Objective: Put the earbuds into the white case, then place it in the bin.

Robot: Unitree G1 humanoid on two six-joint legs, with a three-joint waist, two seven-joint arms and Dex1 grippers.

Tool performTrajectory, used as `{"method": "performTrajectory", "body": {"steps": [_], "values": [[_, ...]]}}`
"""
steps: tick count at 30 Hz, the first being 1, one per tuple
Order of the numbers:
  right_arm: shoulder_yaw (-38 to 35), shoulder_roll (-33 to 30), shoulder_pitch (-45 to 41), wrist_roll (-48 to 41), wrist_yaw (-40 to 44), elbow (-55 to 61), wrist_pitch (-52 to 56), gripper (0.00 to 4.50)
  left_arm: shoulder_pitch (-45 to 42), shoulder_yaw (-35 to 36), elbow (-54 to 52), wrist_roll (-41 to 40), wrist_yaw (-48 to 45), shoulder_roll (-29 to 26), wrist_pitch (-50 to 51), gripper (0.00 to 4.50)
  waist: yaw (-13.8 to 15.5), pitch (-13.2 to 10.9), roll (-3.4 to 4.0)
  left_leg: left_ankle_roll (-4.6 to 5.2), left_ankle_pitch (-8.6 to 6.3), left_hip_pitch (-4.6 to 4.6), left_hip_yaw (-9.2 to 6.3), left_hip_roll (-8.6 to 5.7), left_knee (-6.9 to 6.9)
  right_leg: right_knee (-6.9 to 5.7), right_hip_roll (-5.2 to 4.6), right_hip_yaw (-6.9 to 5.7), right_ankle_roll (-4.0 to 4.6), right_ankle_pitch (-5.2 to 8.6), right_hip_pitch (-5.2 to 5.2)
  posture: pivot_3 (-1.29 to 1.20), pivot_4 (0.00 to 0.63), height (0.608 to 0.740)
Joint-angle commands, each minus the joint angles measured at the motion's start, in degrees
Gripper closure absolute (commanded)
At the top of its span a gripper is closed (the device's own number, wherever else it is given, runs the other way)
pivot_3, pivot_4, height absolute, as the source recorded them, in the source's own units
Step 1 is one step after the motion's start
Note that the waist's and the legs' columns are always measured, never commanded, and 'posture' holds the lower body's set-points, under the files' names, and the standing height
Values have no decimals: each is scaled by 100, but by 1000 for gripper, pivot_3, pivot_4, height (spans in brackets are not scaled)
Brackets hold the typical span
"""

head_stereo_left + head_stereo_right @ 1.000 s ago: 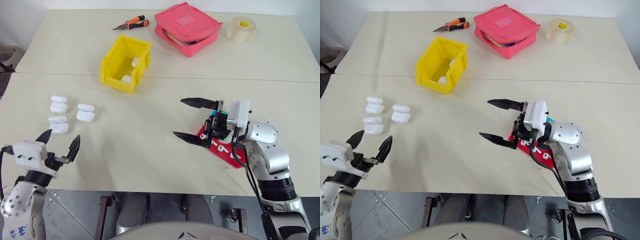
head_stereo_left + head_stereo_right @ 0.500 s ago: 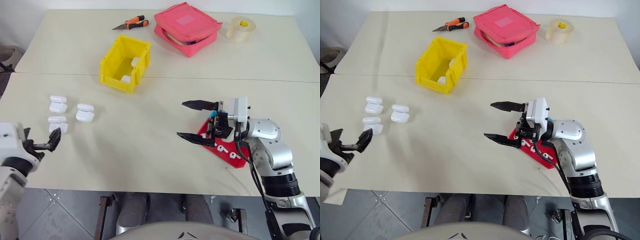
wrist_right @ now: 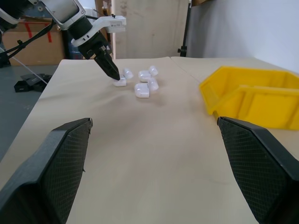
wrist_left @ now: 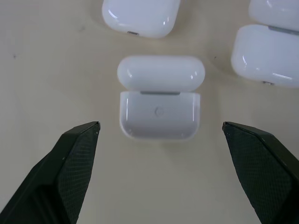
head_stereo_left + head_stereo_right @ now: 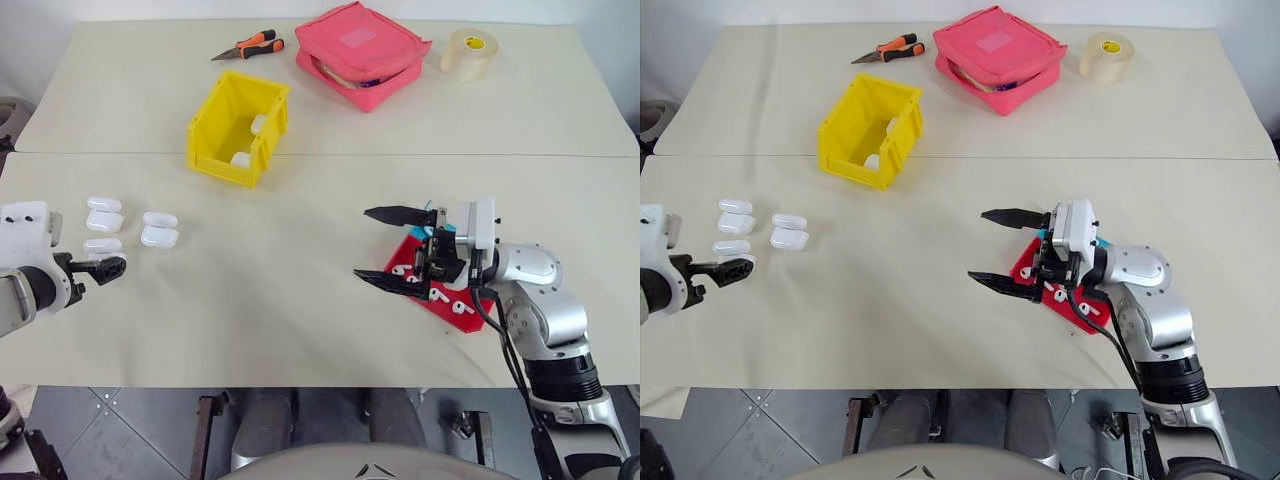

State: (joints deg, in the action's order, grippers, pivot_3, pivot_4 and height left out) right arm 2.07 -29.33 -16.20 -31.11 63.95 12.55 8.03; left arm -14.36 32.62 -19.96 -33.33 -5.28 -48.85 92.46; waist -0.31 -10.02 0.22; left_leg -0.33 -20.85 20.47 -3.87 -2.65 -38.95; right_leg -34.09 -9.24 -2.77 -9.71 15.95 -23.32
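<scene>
1. Tool work first: our left tool (image 4: 159, 140) hangs over the group of white cases, its black fingers (image 4: 70, 158) wide apart and holding nothing, framing the nearest white case (image 4: 159, 109) between them in the wrist view.
2. That case lies open on the worktop (image 5: 300, 260), lid folded back, with other identical cases (image 5: 158, 230) just beside it.
3. Our right tool (image 5: 392, 247) hovers above the red tray (image 5: 440, 300), fingers also spread and empty; the earbuds (image 5: 455, 305) lie on that tray, well apart from the cases.
4. We see the yellow bin (image 5: 238, 128) farther back on the worktop, with a couple of white items already inside.
5. Risk, as we judge it: the neighbouring cases sit so close that a wide finger coming down could nudge one or pinch two at once.
6. We also expect the glossy, rounded shell to squirt out of a grip that closes off-centre, and the loose lid could snap shut or flop if caught.
7. Earbuds are tiny and smooth; picked from the tray, one could slip free and roll off the worktop's near edge.
</scene>
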Motion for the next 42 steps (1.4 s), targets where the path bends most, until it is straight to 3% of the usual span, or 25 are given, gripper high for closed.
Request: {"method": "performTrajectory", "body": {"steps": [1,18,21,24,25,39,42], "values": [[-127,24,87,-91,-158,349,-17,0,-130,-132,258,374,0,17,-196,35,4,0,0,-1,0,0,2,2,0,0,0,0,0,0,-2,0,150,740],[-98,39,241,-76,-566,645,1,0,-423,-574,828,956,-294,424,-668,35,32,0,-1,-2,1,2,7,2,-7,-7,-2,0,0,0,-3,0,150,740],[-86,52,259,-61,-605,651,-10,0,-474,-571,889,1020,-296,481,-629,652,36,0,-1,-1,1,2,7,2,-7,-9,-2,0,0,0,-3,0,150,740],[-85,58,269,-57,-622,660,-12,0,-492,-541,866,1059,-296,531,-529,1583,33,1,0,-1,1,2,7,1,-8,-10,-2,0,0,0,-3,0,150,740],[-87,61,268,-58,-626,659,-14,0,-475,-525,838,1069,-301,550,-489,1682,29,0,0,-1,1,1,7,1,-8,-10,-2,0,0,0,-3,0,150,740],[0,135,104,-51,-553,487,15,0,375,86,196,1114,-597,566,-389,1682,-24,1,0,-3,0,0,23,14,-2,-10,1,0,1,1,-14,0,150,740],[22,150,45,-52,-532,462,43,0,289,160,112,1164,-537,659,-141,675,-2,1,0,-3,0,0,23,13,-3,-11,1,0,1,1,-14,0,150,740]]}}
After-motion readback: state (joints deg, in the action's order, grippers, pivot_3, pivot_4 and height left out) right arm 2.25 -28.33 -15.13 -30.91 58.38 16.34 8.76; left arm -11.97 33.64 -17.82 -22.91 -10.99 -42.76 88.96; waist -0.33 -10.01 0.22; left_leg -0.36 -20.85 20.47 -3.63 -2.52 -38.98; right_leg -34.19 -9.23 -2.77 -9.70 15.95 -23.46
